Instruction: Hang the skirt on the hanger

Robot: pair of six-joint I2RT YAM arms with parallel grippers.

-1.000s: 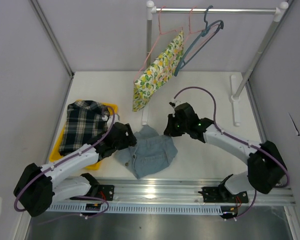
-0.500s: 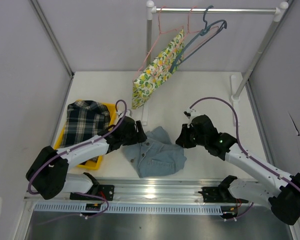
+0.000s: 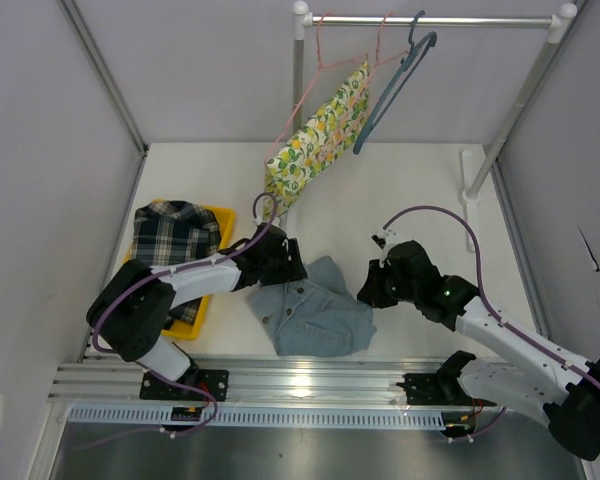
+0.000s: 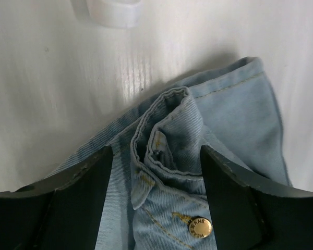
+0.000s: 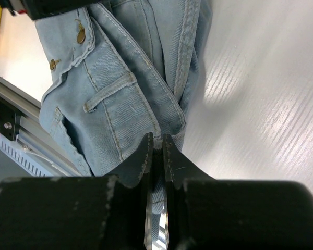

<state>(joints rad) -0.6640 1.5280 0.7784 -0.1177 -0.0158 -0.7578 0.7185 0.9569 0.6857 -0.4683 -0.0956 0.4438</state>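
Your left gripper (image 4: pixel 155 156) is spread wide, jaws either side of the denim skirt's (image 4: pixel 198 135) bunched cloth on the table (image 3: pixel 410 190). Your right gripper (image 5: pixel 156 146) is pressed closed at the skirt's edge; can't tell if cloth is pinched. Floral cloth hangs tilted on the pink hanger (image 3: pixel 320 45) at the rail (image 3: pixel 450 20).

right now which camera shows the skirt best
The top external view: the skirt lies there nearly in full on the table. Both wrist views show only part of the skirt.
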